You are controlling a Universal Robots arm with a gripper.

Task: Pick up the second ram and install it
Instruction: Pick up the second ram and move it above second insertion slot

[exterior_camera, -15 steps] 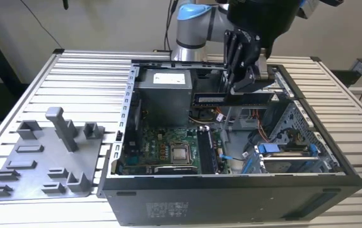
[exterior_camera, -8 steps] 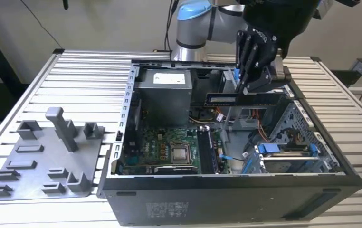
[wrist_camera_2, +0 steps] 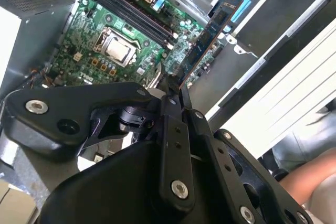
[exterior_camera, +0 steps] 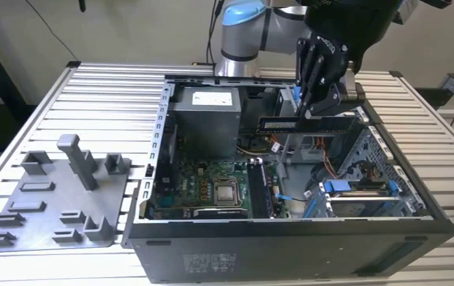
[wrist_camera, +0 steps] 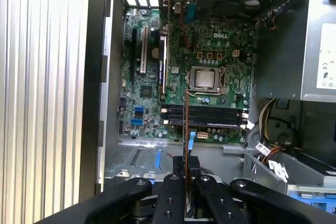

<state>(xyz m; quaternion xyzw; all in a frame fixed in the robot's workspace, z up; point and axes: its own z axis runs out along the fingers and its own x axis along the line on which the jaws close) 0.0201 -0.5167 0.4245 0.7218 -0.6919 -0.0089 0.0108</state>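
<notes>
Gripping the second ram edge-down, gripper hovers above the motherboard's black slots; stick's long axis looks crosswise to them.

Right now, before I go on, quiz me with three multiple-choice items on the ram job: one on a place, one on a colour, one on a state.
1. Where is the ram?
A. lying beside the case
B. held above the open case
C. lying on the case floor

2. What colour is the motherboard?
A. red
B. white
C. green

3. How is the gripper?
A. shut on the ram
B. open, holding nothing
C. open around the ram

Key:
1 B: the exterior view shows it in the air over the case.
2 C: both wrist views show a green board.
3 A: in the first wrist view it pinches the ram's edge.
</notes>
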